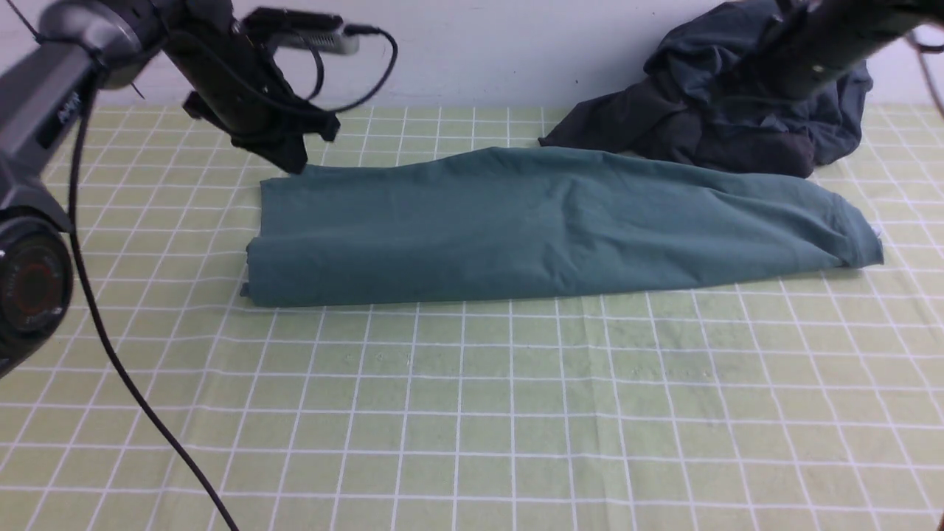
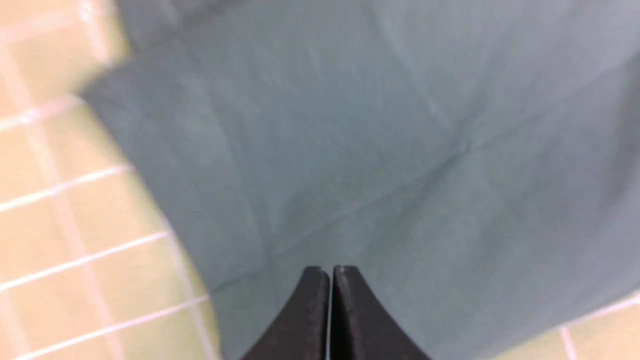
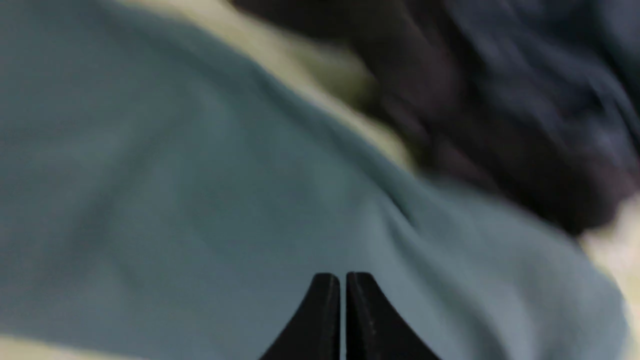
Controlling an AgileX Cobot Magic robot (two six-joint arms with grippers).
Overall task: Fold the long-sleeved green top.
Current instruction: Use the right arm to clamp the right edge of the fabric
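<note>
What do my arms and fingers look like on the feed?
The left arm is dark grey and black, with faint lettering, a silver wrist camera and trailing black cable. The right arm is dark, blurred. The left fingers and right fingers are matte black, tapering to narrow tips.

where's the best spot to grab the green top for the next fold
Probably its right short end: the green long-sleeved top lies as a long flat band across the table, so lifting that end and carrying it over to the left would halve it. Come down from above at the near right corner, since the dark clothing heap crowds the far edge there.
</note>
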